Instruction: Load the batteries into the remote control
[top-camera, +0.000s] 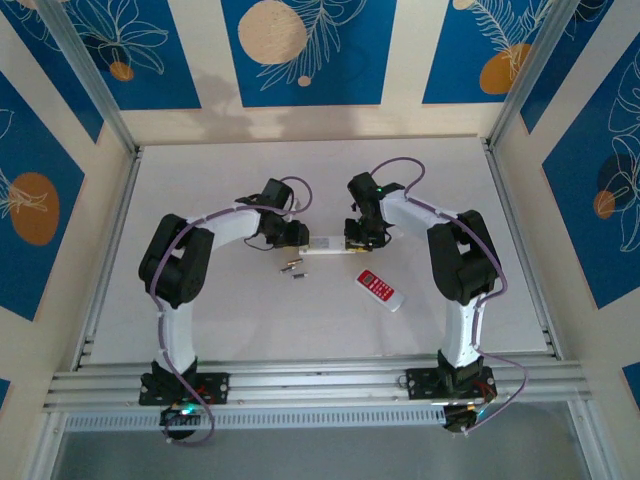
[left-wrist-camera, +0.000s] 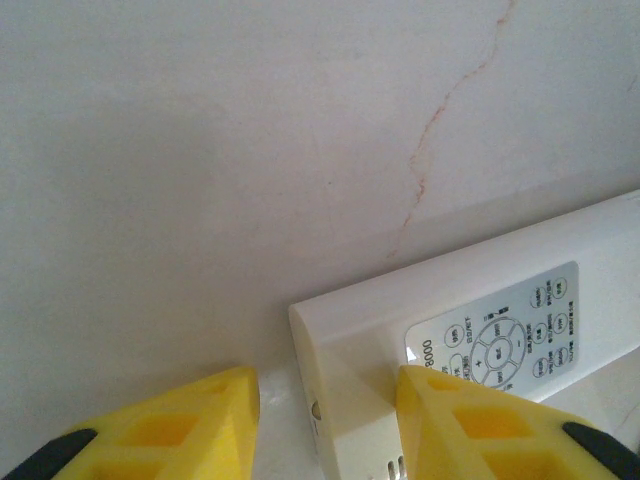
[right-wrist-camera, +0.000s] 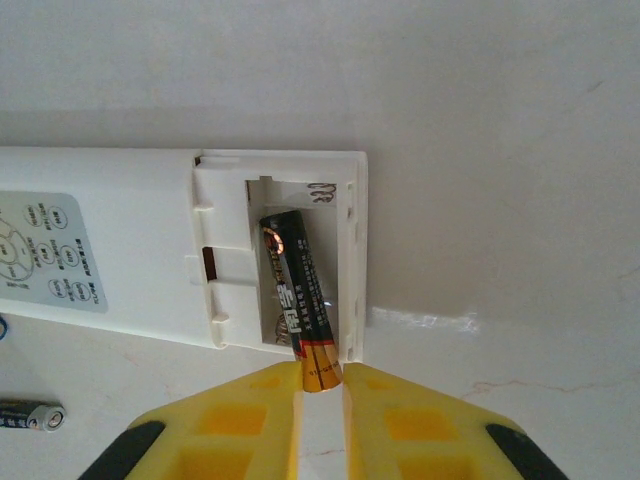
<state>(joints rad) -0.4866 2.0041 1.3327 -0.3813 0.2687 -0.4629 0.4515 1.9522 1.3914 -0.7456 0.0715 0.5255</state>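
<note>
Held battery (right-wrist-camera: 295, 290) end hidden by jaws; remote (right-wrist-camera: 130, 240) cut off.

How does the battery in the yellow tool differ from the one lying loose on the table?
The held battery is pinched at its gold end by the right tool; the loose battery lies free on the table. The held battery reaches into the open compartment of the white remote; the loose battery sits outside it. Both are slim dark cylinders.

On my feed I see a slim battery (right-wrist-camera: 295, 300) in glossy black wrap with a shiny gold metallic end, a long white remote (right-wrist-camera: 130, 250) of smooth plastic, matt yellow plastic fingers (right-wrist-camera: 240, 425), and a faintly glossy, marble-look pale tabletop (left-wrist-camera: 250, 150).
</note>
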